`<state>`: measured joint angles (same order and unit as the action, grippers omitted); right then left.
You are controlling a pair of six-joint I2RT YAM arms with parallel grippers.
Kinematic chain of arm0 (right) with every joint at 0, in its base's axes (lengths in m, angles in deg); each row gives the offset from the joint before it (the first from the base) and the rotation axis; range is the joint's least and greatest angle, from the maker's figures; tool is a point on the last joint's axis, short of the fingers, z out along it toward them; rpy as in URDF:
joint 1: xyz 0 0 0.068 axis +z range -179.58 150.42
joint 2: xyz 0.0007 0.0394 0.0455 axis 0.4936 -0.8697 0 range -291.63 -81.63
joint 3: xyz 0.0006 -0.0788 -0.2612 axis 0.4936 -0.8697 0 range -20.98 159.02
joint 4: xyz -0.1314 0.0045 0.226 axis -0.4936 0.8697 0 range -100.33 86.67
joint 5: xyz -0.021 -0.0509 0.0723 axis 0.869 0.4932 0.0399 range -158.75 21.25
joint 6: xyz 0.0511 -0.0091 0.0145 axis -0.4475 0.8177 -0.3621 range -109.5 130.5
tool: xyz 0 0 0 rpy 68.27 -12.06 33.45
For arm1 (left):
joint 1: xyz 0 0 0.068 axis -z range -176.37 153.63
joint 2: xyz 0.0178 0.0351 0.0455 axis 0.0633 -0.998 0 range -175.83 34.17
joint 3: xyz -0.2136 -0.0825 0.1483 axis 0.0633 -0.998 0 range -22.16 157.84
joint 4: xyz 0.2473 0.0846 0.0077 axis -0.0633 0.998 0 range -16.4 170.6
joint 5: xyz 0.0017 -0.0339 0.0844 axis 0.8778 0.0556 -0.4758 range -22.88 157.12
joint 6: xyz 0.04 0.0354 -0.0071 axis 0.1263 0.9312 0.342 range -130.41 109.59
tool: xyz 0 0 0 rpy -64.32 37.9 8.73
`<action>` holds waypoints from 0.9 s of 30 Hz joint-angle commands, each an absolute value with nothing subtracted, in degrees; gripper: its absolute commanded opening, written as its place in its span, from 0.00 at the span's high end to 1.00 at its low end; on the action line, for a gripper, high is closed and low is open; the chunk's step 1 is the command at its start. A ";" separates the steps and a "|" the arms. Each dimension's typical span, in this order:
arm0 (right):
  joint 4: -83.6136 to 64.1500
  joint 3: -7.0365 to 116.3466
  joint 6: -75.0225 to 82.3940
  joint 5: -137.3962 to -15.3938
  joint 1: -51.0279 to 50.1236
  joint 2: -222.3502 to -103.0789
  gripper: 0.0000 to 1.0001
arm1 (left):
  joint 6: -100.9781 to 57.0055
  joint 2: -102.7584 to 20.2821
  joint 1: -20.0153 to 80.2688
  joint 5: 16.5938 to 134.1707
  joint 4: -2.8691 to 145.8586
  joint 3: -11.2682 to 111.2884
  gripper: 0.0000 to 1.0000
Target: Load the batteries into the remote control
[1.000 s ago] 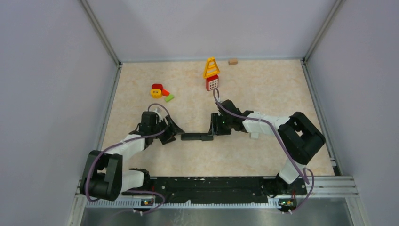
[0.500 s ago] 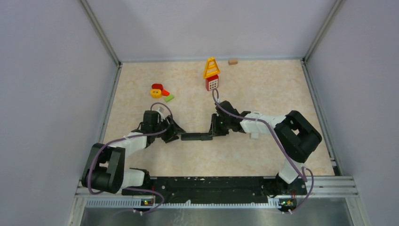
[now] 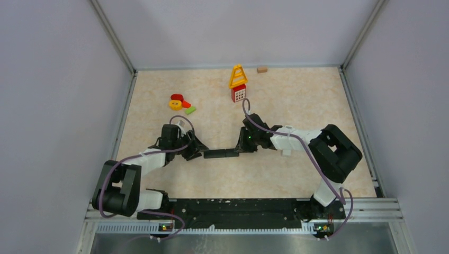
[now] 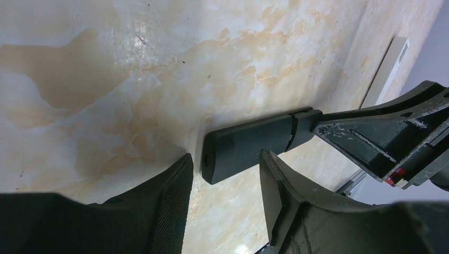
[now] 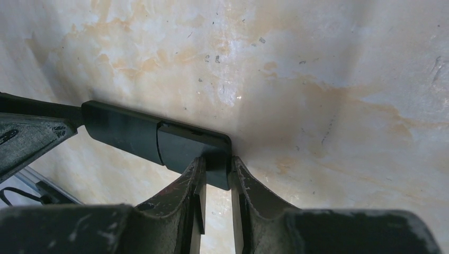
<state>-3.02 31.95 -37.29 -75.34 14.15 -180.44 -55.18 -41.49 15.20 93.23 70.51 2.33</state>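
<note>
Top view, lower edge - the left arm [image 3: 148,159] rises from its base at lower left, folds at the elbow and reaches right toward mid-frame. The right arm [image 3: 296,138] mirrors it from lower right, reaching left. Both wrists are low over the table [image 3: 296,100] and point at each other.

The remote [image 3: 221,153] lies flat at mid-frame between them - a slim black bar running left-right, with a seam across its body.

The left gripper [image 4: 225,156] has its fingers [image 4: 169,206] spread, straddling the remote's left end. In the left wrist view a strip of table shows between the left-hand finger and the remote. On the other side I cannot tell whether there is contact.

The right gripper [image 5: 217,161] has its fingers drawn close together, clamped on the remote's right end. The corner of the remote fills the narrow gap between them.

Farther back, upper left of centre, is a yellow ring [image 3: 176,105] with red and green bits beside it. At upper centre a red block [image 3: 239,93] has a yellow ladder-shaped piece [image 3: 238,75] on top. Near the back wall is a small wooden block [image 3: 262,69]. All of these are well apart from the grippers.
</note>
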 commanded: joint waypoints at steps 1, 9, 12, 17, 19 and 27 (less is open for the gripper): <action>-0.89 32.49 -38.62 -70.82 15.00 -180.59 0.79 | -52.87 -44.09 15.67 89.67 75.07 0.17 0.46; 2.63 35.47 -33.70 -66.98 16.67 -180.12 0.72 | -52.95 -44.49 15.74 89.62 74.90 0.25 0.45; 1.05 35.15 -33.65 -68.51 17.45 -179.69 0.60 | -53.02 -44.56 15.70 89.53 74.83 0.26 0.44; -1.38 34.30 -33.96 -70.75 17.59 -179.08 0.51 | -53.07 -44.48 15.75 89.68 74.75 0.18 0.43; -2.05 34.26 -34.36 -71.64 17.61 -179.81 0.51 | -53.04 -44.54 15.71 89.91 74.58 0.08 0.43; -2.73 34.30 -36.00 -71.82 18.40 -181.89 0.68 | -54.11 -45.97 15.80 92.29 70.74 -1.42 0.53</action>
<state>-1.27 33.59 -34.99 -71.58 17.47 -180.88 -55.38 -42.87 15.33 94.61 67.84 1.72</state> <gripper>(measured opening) 0.356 0.491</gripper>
